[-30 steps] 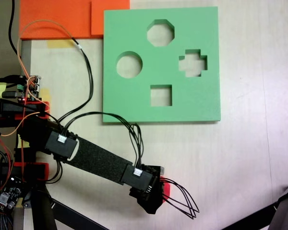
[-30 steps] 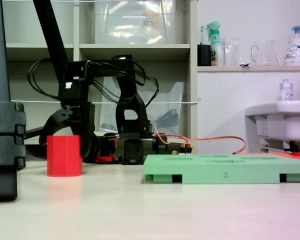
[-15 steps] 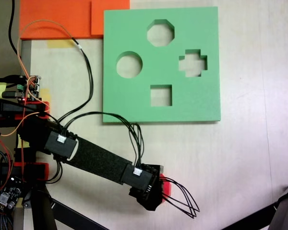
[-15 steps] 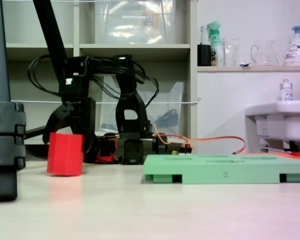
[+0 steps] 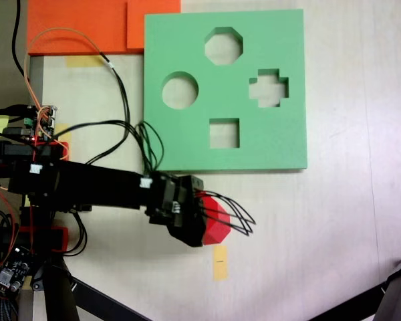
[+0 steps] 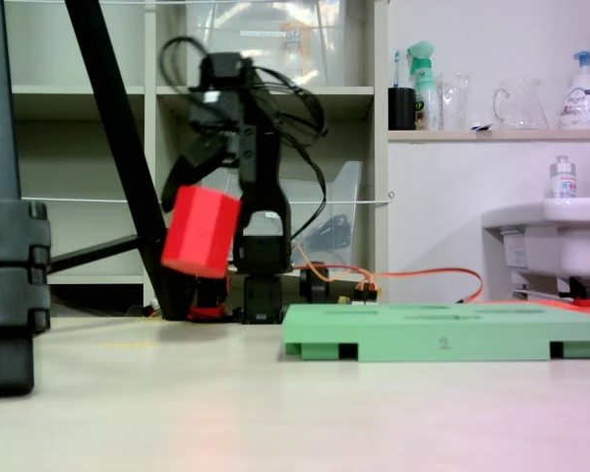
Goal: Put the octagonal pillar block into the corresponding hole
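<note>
While the gripper (image 6: 199, 182) clamps the octagonal pillar block (image 6: 201, 232), block hangs tilted, clear of the desk (image 6: 295, 413), beside the green foam board (image 5: 281, 87) | looks light, squashy foam: hold flat sides, gently | corresponding hole (image 5: 224, 45) at board's far side, empty

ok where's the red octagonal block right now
The red octagonal block is off the table, tilted, held in the gripper. From above it sits just below the green board's bottom edge, near the middle, far from the octagonal hole.
</note>
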Tool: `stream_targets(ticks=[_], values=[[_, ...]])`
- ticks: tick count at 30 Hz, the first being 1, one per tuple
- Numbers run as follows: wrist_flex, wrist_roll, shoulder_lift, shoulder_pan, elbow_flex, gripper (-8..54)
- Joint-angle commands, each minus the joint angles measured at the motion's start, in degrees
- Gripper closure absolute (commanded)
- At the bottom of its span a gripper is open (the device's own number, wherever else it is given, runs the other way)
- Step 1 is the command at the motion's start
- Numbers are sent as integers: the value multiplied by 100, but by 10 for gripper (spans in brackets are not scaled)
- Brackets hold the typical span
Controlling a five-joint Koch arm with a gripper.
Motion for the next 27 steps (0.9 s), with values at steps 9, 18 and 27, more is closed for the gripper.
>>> stream_targets(ticks=[9,18,27], values=[[-756,5159,53,-4148,-756,296],[-844,5871,-1872,-4931,-2988,296],[-853,5985,-3252,-5194,-4746,295]])
